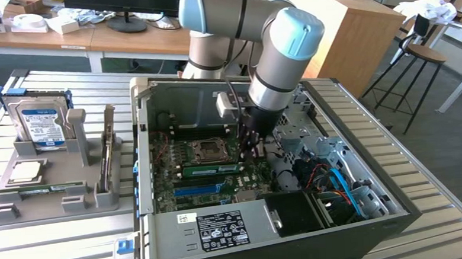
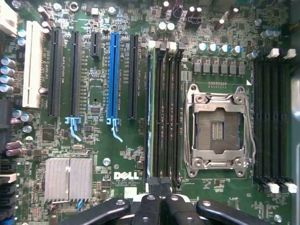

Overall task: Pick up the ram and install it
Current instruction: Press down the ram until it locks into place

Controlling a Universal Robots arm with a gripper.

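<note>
Pincer [image 2: 161, 206] shut, empty, directly above ram [image 2: 150, 117], which stands edge-on in motherboard slot just below its tips. Risk: downward press skews stick, latches stay unseated, board flexes.

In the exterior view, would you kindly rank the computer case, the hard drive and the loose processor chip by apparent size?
1. Computer case, largest by far.
2. Hard drive.
3. Processor chip, smallest, though it lies nearer the camera.
</note>
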